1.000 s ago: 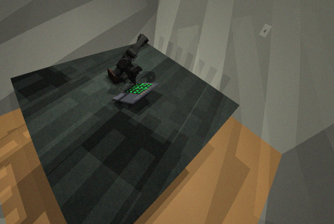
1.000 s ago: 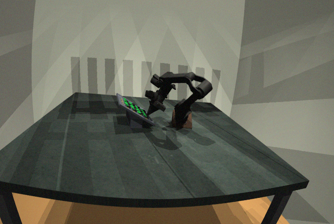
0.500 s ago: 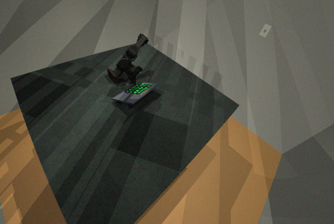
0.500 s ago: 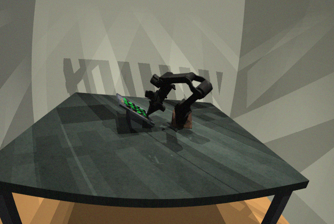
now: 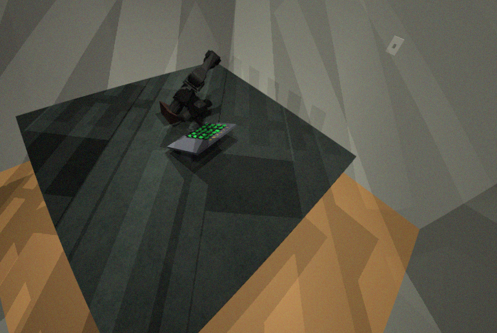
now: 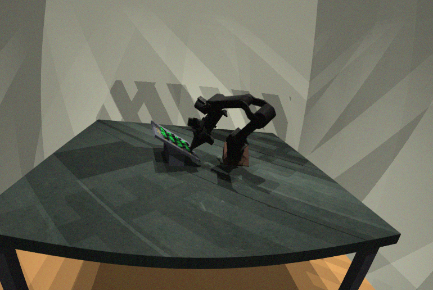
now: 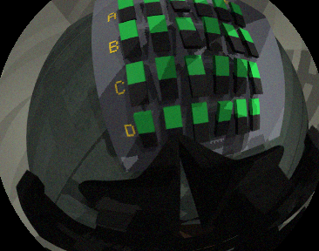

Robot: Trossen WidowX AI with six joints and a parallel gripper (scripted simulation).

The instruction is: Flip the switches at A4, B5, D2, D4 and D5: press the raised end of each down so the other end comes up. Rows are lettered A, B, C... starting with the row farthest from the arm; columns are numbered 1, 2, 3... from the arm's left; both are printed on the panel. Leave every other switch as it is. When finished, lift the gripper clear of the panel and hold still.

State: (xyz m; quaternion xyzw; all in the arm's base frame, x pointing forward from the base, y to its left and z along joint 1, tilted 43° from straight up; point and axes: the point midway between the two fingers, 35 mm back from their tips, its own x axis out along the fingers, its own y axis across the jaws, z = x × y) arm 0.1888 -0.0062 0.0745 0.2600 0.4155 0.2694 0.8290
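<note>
In the wrist view, the sloped switch panel [image 5: 186, 145] [image 6: 176, 154] [image 7: 109, 93] fills the top and centre of the frame, with yellow row letters A, B, C and D running down its left side. Its rocker switches [image 5: 206, 131] [image 6: 174, 139] [image 7: 166, 67] are green on the half toward the top of that frame and black on the lower half. Row D [image 7: 173, 117] lies lowest, just above the gripper [image 5: 199, 125] [image 6: 192, 149] [image 7: 179, 139]. The gripper is closed with nothing in its grasp, its tips at the centre of the wrist frame, close to the lower end of the second switch from the left in row D; whether they touch it, I cannot tell. In the exterior view the panel stands left of centre, tilted on its stand [image 6: 174, 158], its high edge toward the upper left. The black robot arm [image 5: 196, 79] [image 6: 230, 101] arches over from the right, reaching down to the panel's lower part. Its brown base plate [image 5: 164, 111] [image 6: 246, 161] sits on the dark green table [image 5: 241, 248] [image 6: 195, 223]. In the top view, the panel lies slightly left of the frame's centre, below the arm.
</note>
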